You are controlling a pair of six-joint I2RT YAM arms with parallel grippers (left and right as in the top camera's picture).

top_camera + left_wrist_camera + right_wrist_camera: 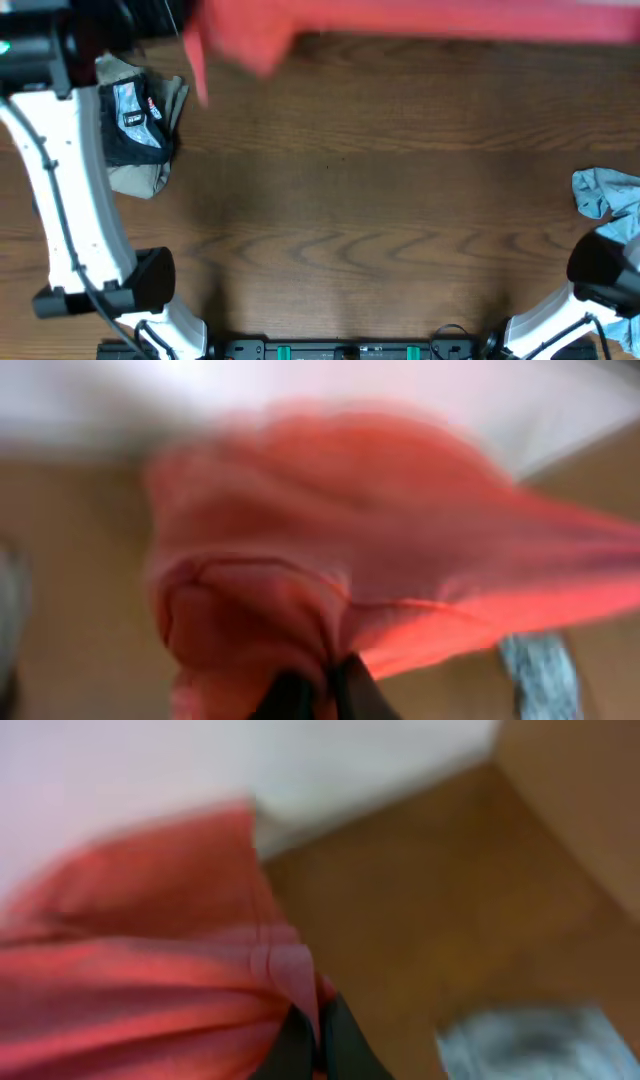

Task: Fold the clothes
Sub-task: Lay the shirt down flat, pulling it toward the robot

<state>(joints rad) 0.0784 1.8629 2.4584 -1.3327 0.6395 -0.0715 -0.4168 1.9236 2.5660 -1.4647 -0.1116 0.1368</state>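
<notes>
Two pincers, the left gripper (318, 698) and right gripper (318, 1045), were each clamped shut on the one coral-red T-shirt (420, 18), stretched along the far edge of the table (380, 200). One light-blue garment (610, 195) lay right; one grey-black heap (140, 125) left.

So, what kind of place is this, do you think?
Probably a robotics lab bench set up for folding laundry: a wooden table, white robot arms at its edge, and loose clothes, a coral-red T-shirt and a light-blue garment.
</notes>
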